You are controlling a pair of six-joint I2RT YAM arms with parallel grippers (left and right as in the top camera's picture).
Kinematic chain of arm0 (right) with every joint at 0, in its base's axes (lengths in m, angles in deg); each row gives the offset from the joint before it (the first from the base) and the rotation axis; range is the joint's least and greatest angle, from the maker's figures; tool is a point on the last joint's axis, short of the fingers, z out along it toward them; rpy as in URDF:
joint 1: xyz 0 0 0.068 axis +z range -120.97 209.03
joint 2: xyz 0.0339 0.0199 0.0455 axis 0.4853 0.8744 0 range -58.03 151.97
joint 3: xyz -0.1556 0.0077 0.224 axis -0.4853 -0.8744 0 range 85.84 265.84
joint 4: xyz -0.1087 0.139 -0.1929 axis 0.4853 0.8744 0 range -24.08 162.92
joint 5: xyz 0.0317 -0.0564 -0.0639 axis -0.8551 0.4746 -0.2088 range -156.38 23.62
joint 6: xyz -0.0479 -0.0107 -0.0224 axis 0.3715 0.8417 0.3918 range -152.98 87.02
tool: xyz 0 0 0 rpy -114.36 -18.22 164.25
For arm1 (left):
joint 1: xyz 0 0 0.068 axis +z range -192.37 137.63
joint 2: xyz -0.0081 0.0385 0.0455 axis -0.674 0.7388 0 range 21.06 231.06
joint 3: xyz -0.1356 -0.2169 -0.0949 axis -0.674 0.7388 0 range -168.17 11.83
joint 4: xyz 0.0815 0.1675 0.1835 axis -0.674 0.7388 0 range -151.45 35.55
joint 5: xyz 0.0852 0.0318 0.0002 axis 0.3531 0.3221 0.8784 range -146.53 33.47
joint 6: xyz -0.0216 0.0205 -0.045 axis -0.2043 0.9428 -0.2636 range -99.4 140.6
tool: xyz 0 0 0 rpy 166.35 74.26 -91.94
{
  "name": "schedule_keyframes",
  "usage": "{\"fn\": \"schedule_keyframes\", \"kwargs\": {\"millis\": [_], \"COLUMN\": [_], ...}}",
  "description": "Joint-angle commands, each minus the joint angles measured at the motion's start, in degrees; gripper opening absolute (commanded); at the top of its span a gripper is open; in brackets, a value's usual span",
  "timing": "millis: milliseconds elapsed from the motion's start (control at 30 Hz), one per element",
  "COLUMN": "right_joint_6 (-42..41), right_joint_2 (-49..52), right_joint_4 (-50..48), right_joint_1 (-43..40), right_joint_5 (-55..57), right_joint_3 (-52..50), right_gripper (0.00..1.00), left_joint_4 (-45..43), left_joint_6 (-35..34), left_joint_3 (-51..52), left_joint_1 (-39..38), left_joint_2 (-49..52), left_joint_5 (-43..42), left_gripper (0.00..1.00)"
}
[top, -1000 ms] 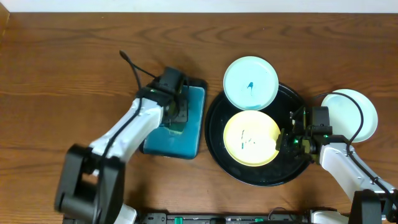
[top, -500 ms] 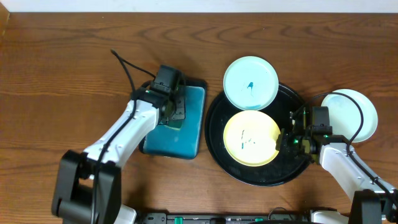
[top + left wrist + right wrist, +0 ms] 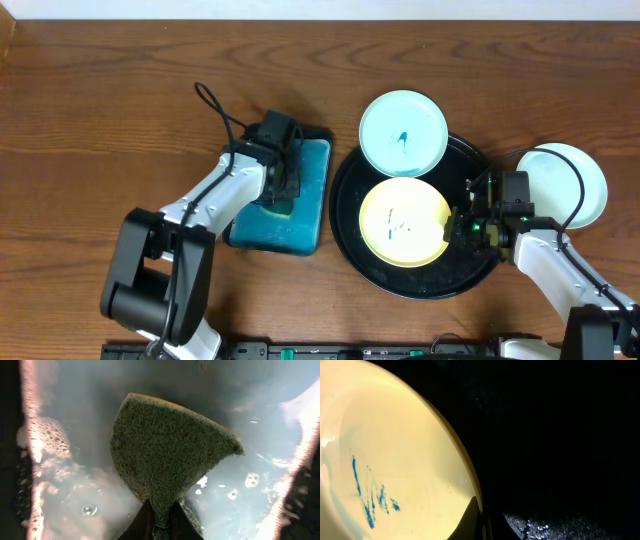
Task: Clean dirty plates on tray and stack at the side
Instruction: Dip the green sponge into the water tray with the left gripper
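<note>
The yellow plate (image 3: pixel 404 222) with blue scribbles lies in the middle of the black tray (image 3: pixel 345 215). My right gripper (image 3: pixel 458 228) is shut on its right rim; in the right wrist view the yellow plate (image 3: pixel 395 460) fills the left and my right gripper (image 3: pixel 481 522) pinches its edge over the wet tray (image 3: pixel 560 435). A mint plate (image 3: pixel 403 133) with a teal mark overlaps the tray's far rim. Another mint plate (image 3: pixel 578 190) lies on the table to the right of the tray. My left gripper (image 3: pixel 280 192) is shut on a green sponge (image 3: pixel 170 450); the left gripper (image 3: pixel 161 522) holds it by its near tip.
A teal rectangular tray (image 3: pixel 300 225) sits left of the black tray and holds soapy water (image 3: pixel 60 450), with the sponge down in it. A black cable (image 3: pixel 215 105) loops behind the left wrist. Bare wooden table (image 3: pixel 100 120) lies to the far left.
My left wrist has shifted a little back and forth over the teal tray with the sponge, and its cable has swung. The right arm and the plates have not moved.
</note>
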State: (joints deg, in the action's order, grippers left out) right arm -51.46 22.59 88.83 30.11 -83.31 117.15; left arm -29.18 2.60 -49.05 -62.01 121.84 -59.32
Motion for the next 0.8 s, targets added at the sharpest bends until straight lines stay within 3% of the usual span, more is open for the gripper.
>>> {"fn": "schedule_keyframes", "kwargs": {"millis": [0,300,500,767], "right_joint_6": [-0.76,-0.76,-0.76,-0.76], "right_joint_2": [0.31,0.31,0.31,0.31], "right_joint_4": [0.92,1.18,1.53,1.57], "right_joint_1": [0.52,0.52,0.52,0.52], "right_joint_5": [1.49,1.49,1.51,1.51], "right_joint_3": [-0.42,-0.42,-0.42,-0.42], "right_gripper": [0.01,0.01,0.01,0.01], "left_joint_4": [-0.02,0.42,2.91,4.66], "left_joint_6": [0.02,12.68,27.12,35.01], "left_joint_3": [-0.26,-0.26,-0.2,-0.07], "left_joint_1": [1.46,8.52,14.75,22.38], "left_joint_2": [-6.82,-14.4,-14.43,-14.4], "left_joint_5": [-0.52,-22.69,-41.05,-57.11], "left_gripper": [0.07,0.07,0.07,0.07]}}
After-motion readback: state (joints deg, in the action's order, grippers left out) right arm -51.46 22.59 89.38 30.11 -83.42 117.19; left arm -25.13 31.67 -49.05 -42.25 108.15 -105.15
